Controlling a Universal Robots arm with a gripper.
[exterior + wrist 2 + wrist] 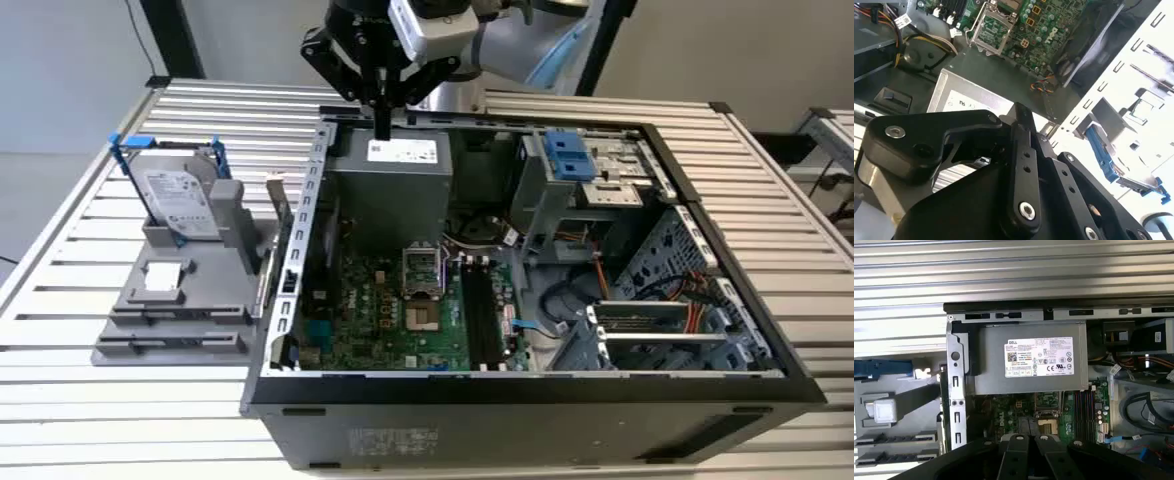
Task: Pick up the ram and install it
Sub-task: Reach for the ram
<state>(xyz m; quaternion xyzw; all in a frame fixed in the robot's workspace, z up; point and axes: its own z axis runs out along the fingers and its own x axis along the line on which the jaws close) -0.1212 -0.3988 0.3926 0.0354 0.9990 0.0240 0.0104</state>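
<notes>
— Where's the arm?
— Upper middle of the exterior view, gripper (383,130) pointing straight down above the power supply (390,190), fingers closed together, empty.
— And the ram (279,212)?
— Standing on edge at the grey holder (174,300), left of centre.

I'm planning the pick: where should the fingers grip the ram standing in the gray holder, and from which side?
Probably its free top edge, coming straight down, fingers on the two flat faces. The ram stands on edge in the gray holder, with the case wall close on one side and the holder's upright post on the other, so sideways looks crowded.
</notes>
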